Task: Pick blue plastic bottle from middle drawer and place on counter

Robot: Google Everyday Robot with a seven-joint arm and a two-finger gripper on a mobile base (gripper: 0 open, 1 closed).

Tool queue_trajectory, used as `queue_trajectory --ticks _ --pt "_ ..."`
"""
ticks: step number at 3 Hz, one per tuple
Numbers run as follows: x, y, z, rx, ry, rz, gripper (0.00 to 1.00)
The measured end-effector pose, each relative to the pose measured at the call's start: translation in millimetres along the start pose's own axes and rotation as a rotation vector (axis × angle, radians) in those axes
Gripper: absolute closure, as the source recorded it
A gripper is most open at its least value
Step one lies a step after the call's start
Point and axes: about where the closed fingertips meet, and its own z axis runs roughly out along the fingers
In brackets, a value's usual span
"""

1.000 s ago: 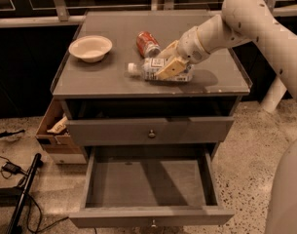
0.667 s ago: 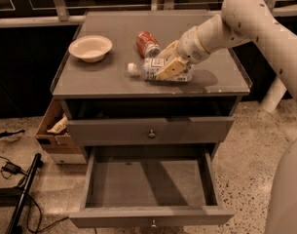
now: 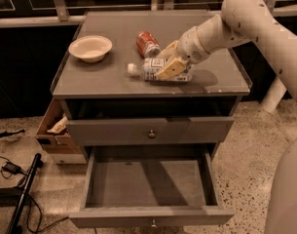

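The blue plastic bottle (image 3: 153,70), clear with a white cap and a white label, lies on its side on the counter (image 3: 104,77), cap pointing left. My gripper (image 3: 168,58) reaches in from the right and is opening around the bottle's middle. One tan finger (image 3: 170,68) is in front of the bottle and the other is behind it. The middle drawer (image 3: 148,186) is pulled out below, and its grey floor is bare.
A red-orange soda can (image 3: 148,44) lies just behind the bottle, close to the gripper. A white bowl (image 3: 90,48) sits at the counter's left. A closed knobbed drawer front (image 3: 150,130) is above the open drawer. A cardboard box (image 3: 53,130) and cables lie on the floor at left.
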Motion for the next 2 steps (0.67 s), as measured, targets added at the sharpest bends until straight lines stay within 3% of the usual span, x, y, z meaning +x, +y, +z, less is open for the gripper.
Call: queue_trajectory --ticks 1,2 --pt "0.0 0.0 0.0 0.0 0.0 0.0 0.06" --pt "0.0 0.0 0.1 0.0 0.0 0.0 0.0"
